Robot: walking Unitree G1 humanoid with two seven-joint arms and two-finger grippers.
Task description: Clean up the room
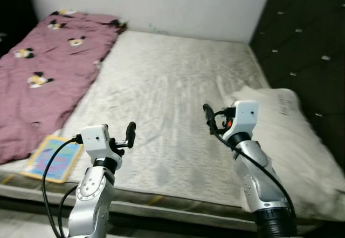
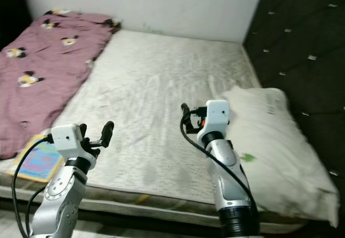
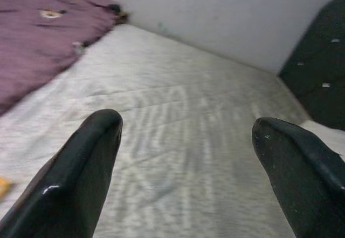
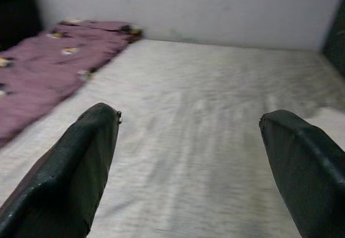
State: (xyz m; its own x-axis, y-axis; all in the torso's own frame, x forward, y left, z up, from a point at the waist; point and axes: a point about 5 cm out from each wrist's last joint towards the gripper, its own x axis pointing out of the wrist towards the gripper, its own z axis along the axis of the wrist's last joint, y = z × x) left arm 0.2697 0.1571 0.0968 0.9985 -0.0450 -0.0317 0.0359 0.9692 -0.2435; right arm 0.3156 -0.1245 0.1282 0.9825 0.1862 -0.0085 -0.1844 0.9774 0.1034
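Firstly, wide bed [image 1: 161, 87] with bare, wrinkled grey-white mattress surface, seen from one side; pale wall behind the far edge.

- Maroon blanket [image 1: 38, 70] with small cartoon-mouse prints: spread over the bed's left side, reaching the far left corner, rumpled along its inner edge.
- Flat colourful picture book [image 1: 53, 158] with yellow border and blue-pink cover: lying on the near left corner of the mattress, just beside the blanket's near end, close to the bed edge.
- White pillow [image 1: 294, 141] with faint printed lettering: lying along the right side of the bed, against the dark tufted headboard panel [image 1: 307, 43] with small buttons.
- Left gripper [image 1: 129, 133]: raised over the near left part of the mattress, near the book but apart from it; fingers [image 3: 81, 173] spread wide, grasping nothing, bare mattress visible between them in the left wrist view.
- Right gripper [image 1: 209, 116]: raised over the near right part of the mattress, just beside the pillow's inner edge; fingers [image 4: 75, 168] likewise spread wide and empty, mattress and distant blanket visible between them.
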